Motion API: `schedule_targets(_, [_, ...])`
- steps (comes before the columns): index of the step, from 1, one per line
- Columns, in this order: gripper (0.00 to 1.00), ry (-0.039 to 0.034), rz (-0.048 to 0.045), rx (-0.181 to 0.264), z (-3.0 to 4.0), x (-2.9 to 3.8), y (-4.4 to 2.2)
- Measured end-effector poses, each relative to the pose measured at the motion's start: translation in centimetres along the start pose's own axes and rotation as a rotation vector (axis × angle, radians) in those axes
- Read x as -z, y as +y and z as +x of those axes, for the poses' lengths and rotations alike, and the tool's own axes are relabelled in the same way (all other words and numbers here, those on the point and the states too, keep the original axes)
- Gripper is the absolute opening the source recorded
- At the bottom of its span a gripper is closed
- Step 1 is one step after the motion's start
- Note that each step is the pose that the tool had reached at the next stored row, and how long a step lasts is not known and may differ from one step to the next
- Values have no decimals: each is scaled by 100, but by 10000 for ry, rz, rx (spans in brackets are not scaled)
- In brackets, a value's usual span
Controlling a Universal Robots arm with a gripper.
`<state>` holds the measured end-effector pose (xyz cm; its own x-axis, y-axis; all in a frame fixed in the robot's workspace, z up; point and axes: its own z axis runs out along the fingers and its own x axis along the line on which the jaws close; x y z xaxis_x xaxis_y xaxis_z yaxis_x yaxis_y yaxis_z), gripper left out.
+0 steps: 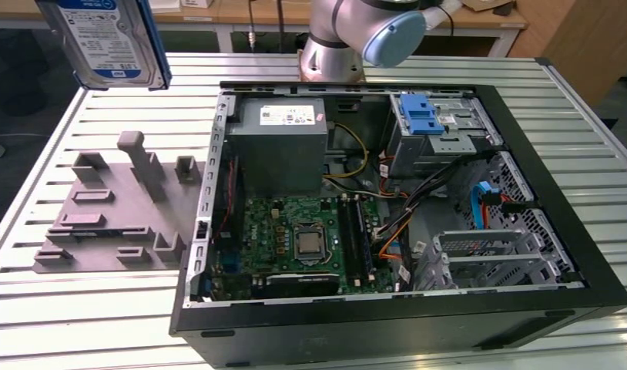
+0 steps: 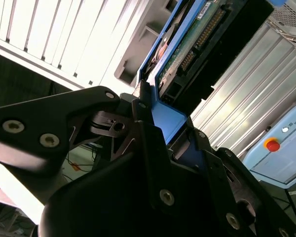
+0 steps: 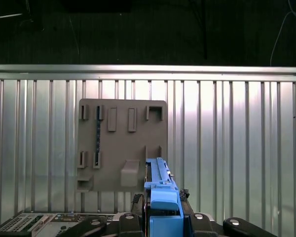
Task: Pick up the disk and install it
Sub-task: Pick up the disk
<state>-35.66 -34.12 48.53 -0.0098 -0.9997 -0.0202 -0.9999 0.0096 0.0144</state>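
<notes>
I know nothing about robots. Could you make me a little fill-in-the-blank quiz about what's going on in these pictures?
1. The tool grips the disk by its ____ plastic carrier.
2. The disk is held up in the air, on the exterior view's ____ of the open computer case.
3. Inside the case, the large circuit board is coloured ____.
Missing words: blue; left; green.

disk (image 1: pixel 108 38): we see glossy silver metal, a paper label and a smooth blue plastic frame
table (image 1: pixel 88 324): we see ribbed bare metal with a dull sheen
fixture plate (image 1: pixel 98 223): matt grey plastic
gripper (image 2: pixel 167 113): matt black
</notes>
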Motion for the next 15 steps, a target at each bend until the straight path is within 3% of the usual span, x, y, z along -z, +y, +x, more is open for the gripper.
schedule_targets(15, [36, 1, -1, 0, 0, 1, -52])
